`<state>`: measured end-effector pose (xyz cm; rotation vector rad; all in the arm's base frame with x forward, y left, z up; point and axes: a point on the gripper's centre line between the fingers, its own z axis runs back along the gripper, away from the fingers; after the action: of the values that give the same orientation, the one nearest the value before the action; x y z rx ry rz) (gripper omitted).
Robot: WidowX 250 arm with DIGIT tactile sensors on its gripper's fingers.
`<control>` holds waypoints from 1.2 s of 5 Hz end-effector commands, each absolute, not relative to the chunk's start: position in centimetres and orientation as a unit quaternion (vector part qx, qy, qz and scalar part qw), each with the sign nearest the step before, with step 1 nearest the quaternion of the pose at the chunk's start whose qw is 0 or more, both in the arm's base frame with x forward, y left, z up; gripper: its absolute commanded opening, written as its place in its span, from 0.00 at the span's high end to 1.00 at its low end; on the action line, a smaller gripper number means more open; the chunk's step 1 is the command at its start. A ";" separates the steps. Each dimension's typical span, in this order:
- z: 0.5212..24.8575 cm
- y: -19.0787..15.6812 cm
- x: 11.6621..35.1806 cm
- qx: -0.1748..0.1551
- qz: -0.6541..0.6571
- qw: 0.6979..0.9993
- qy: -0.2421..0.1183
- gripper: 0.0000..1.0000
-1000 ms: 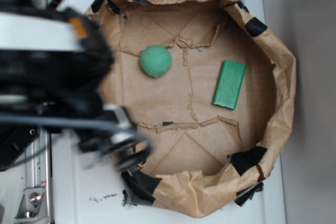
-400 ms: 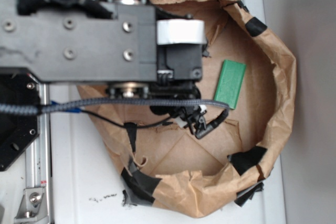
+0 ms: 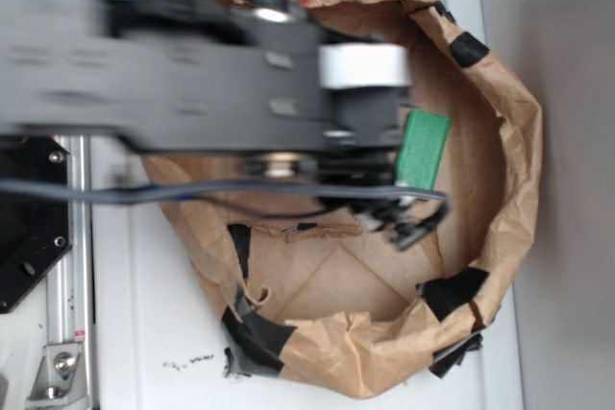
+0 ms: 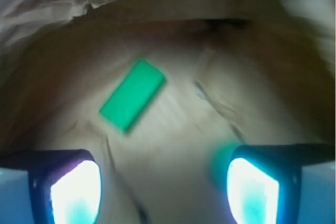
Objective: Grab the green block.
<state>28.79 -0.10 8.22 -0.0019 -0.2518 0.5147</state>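
Lab bench: taped paper bin on white table.

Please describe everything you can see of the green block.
The green block is a small flat bar, solid green, smooth, roughly twice as long as wide. It lies flat on the brown paper floor of the paper bag, lying diagonally in the wrist view. Nothing grips it; the open gripper is short of it. In the exterior view the arm covers its left edge.
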 end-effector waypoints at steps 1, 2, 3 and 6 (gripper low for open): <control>7.1 0.4 33.1 -0.014 0.249 0.952 -0.178 0.00; 6.5 0.1 33.8 -0.029 0.279 0.943 -0.179 0.00; 5.7 -0.3 34.7 -0.047 0.317 0.936 -0.148 0.00; 1.4 -2.6 32.3 -0.056 0.326 0.943 -0.034 1.00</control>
<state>32.91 -2.35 2.64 -0.1063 -0.0961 0.6675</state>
